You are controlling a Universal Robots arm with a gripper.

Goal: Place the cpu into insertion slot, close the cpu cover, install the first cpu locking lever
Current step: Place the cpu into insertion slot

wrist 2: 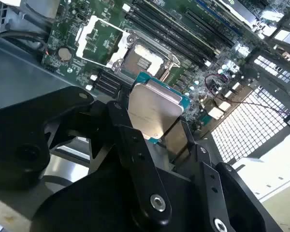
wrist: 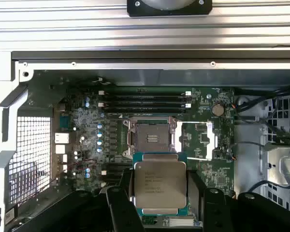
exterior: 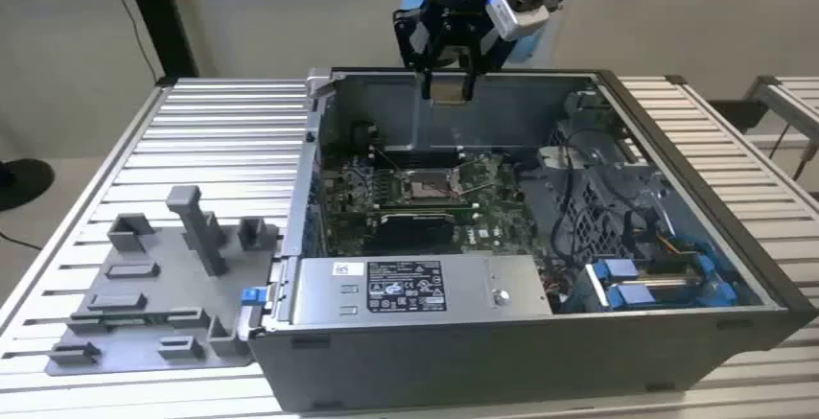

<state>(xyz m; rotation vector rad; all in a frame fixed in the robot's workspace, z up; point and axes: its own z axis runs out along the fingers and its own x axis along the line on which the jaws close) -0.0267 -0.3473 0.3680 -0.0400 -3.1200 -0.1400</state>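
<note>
The hand [exterior: 448,81] is clamped on the cpu [wrist: 159,187], held flat above the open case [exterior: 538,342]. The insertion slot [wrist: 151,140] lies below, uncovered, with the cpu cover [wrist: 197,141] swung open beside it.

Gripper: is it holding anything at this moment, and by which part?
The gripper holds the cpu, pinched by two opposite side edges, silvery face showing in both wrist views, clear of the insertion slot.
</note>
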